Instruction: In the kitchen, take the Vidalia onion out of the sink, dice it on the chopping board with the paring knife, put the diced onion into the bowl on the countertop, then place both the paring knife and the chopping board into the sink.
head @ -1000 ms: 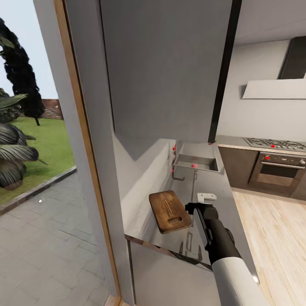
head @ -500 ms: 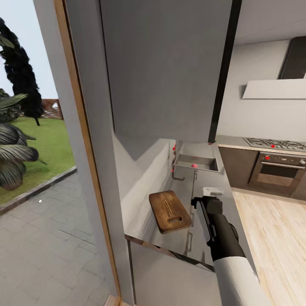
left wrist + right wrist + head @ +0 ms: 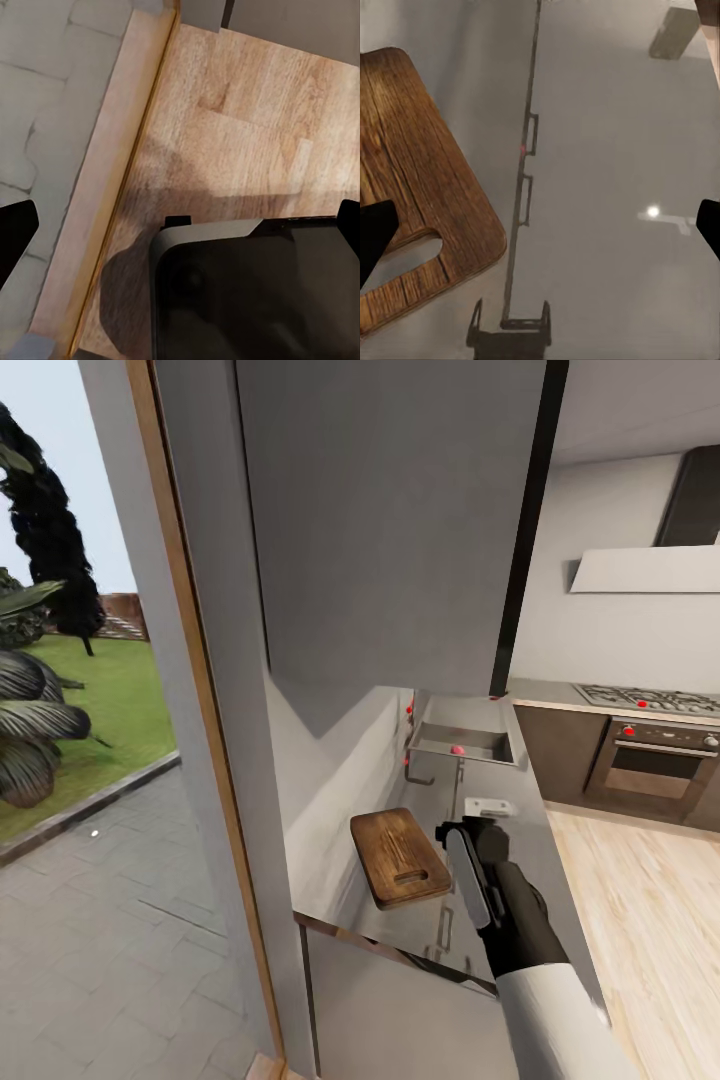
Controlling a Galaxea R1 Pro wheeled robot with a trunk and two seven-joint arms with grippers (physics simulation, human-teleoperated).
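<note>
Chopping board point(image 3: 401, 857): dark brown wood, rounded corners, slot handle at its near end. It lies flat on my surface point(image 3: 520, 830), the glossy grey countertop, at lower centre of the head view, turned slightly askew. Sink point(image 3: 462, 737): rectangular steel basin set into the same surface, above the board at centre frame, well apart from it. A small red item shows at its near wall. Bowl point(image 3: 491, 807): none to be made out between board and sink.

Right claw point(image 3: 462, 828) back toward chopping board point(image 3: 399, 856).
</note>
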